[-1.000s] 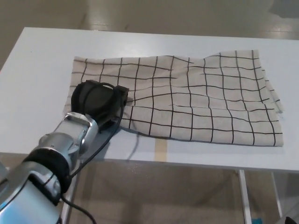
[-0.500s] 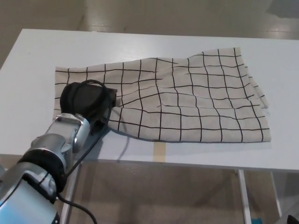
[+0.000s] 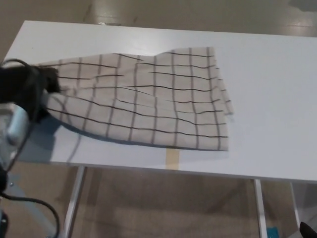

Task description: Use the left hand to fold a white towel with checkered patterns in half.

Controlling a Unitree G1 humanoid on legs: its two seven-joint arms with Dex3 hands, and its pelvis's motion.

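**Checked towel gripped at its left edge**

A flat white desk with a smooth top fills the frame. A white woven cloth towel with thin black checks is spread rumpled across its centre-left. It is judged light, limp and best taken at an edge. At far left, the black left hand is closed on the towel's edge.

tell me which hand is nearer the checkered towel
Left. The left hand is at the towel's left end, where the cloth lifts off the table; the right hand isn't in view.
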